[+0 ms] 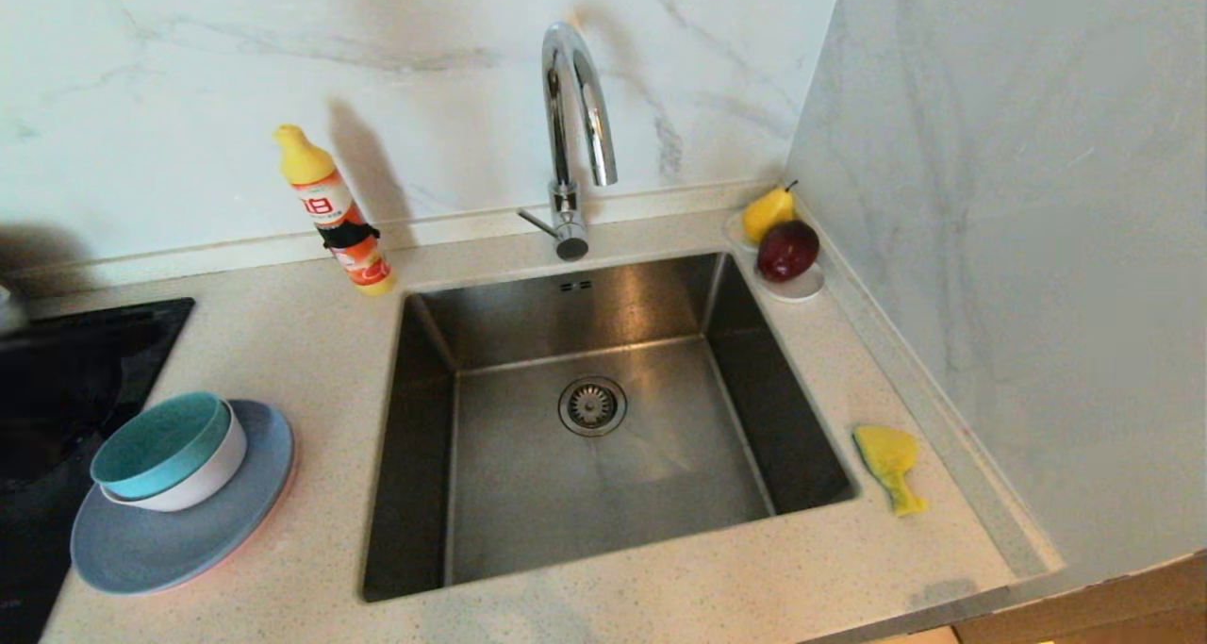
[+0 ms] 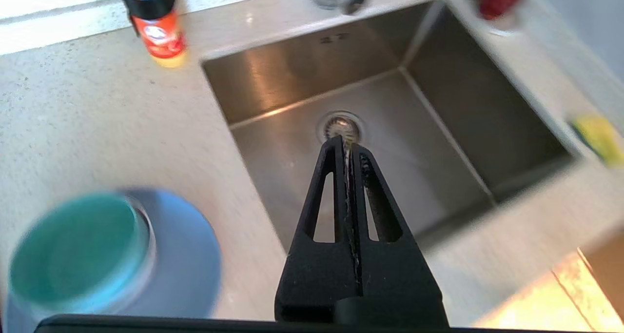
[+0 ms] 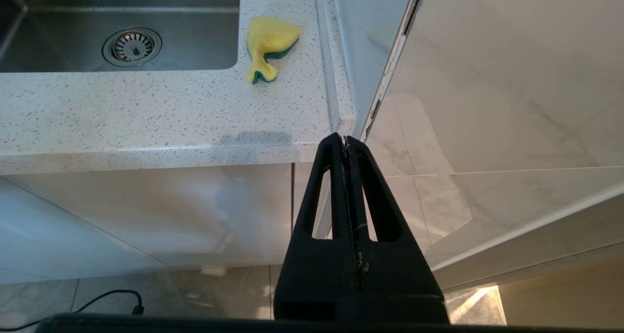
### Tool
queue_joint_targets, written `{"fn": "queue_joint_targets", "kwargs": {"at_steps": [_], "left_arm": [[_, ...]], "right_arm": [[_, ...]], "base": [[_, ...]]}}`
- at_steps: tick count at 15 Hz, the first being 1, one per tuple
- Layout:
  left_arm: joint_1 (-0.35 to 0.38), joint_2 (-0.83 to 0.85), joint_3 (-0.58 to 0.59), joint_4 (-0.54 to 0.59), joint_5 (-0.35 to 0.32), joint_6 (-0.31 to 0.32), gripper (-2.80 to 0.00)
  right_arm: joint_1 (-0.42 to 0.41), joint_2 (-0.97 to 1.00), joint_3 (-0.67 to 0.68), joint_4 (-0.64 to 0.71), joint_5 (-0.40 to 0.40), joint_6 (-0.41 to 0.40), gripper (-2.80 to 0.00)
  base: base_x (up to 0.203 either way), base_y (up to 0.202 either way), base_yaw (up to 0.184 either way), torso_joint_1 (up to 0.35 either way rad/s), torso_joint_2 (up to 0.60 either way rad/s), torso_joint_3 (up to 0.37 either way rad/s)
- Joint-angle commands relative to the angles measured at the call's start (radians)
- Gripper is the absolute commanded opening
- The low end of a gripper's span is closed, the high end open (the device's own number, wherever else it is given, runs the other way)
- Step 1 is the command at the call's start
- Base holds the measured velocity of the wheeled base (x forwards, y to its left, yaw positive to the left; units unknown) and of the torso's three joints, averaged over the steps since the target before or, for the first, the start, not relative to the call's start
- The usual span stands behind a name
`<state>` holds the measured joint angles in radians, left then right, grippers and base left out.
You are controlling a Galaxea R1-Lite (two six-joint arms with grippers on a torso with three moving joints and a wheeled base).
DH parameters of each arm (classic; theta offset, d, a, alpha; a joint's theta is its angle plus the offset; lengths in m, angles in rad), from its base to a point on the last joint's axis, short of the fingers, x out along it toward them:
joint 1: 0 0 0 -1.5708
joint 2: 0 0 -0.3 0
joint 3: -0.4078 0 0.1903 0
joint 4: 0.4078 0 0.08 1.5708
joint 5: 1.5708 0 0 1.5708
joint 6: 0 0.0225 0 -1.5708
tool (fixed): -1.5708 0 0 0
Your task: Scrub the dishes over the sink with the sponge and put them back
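So left gripper pinched shut, holding nothing, hanging in front of sink. Right gripper also closed, empty, parked low off counter edge. Sponge lower right of head frame, on counter beside basin. Dishes stacked lower left, teal bowl on top.

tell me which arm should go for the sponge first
Probably the right. The sponge lies on the counter right of the sink, on the right arm's side; the right gripper, shut, is just off the counter edge near it. The dishes sit left.
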<state>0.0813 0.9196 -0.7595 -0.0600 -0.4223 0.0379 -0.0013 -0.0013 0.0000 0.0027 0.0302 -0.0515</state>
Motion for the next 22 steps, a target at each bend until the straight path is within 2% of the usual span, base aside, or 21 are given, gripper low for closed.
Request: {"fn": "queue_joint_targets", "kwargs": {"at_steps": [1, 3, 4, 6, 8, 11, 13, 16, 19, 22], "left_arm": [[-0.005, -0.336, 0.159, 0.008, -0.009, 0.004, -2.8], [-0.006, -0.515, 0.253, 0.049, -0.007, 0.004, -2.8], [-0.006, -0.587, 0.288, 0.093, 0.023, 0.004, -2.8], [-0.007, -0.644, 0.4, 0.135, 0.208, 0.007, -2.8], [-0.008, -0.645, 0.546, 0.061, 0.282, 0.015, -2.8], [-0.01, -0.65, 0.761, -0.111, 0.31, 0.05, -2.8], [-0.023, -0.685, 0.777, -0.082, 0.317, 0.051, -2.8], [-0.063, -0.807, 0.732, 0.078, 0.294, 0.06, -2.8], [-0.068, -0.92, 0.72, 0.107, 0.276, 0.051, -2.8], [-0.069, -0.918, 0.732, 0.078, 0.349, -0.037, -2.8]], "right_arm": [[0.0, 0.0, 0.0, 0.0, 0.0, -0.001, -2.8], [0.0, 0.0, 0.0, 0.0, 0.0, -0.001, -2.8], [0.0, 0.0, 0.0, 0.0, 0.0, -0.001, -2.8], [0.0, 0.0, 0.0, -0.001, 0.0, -0.001, -2.8], [0.0, 0.0, 0.0, -0.001, 0.0, -0.001, -2.8], [0.0, 0.0, 0.0, -0.001, 0.0, -0.001, -2.8], [0.0, 0.0, 0.0, 0.0, 0.0, -0.001, -2.8], [0.0, 0.0, 0.0, 0.0, 0.0, -0.001, -2.8], [0.001, 0.0, 0.0, 0.0, 0.0, -0.001, -2.8], [0.0, 0.0, 0.0, 0.0, 0.0, -0.001, -2.8]], "base": [[0.0, 0.0, 0.0, 0.0, 0.0, 0.0], [0.0, 0.0, 0.0, 0.0, 0.0, 0.0], [0.0, 0.0, 0.0, 0.0, 0.0, 0.0], [0.0, 0.0, 0.0, 0.0, 0.0, 0.0], [0.0, 0.0, 0.0, 0.0, 0.0, 0.0], [0.0, 0.0, 0.0, 0.0, 0.0, 0.0], [0.0, 0.0, 0.0, 0.0, 0.0, 0.0], [0.0, 0.0, 0.0, 0.0, 0.0, 0.0], [0.0, 0.0, 0.0, 0.0, 0.0, 0.0], [0.0, 0.0, 0.0, 0.0, 0.0, 0.0]]}}
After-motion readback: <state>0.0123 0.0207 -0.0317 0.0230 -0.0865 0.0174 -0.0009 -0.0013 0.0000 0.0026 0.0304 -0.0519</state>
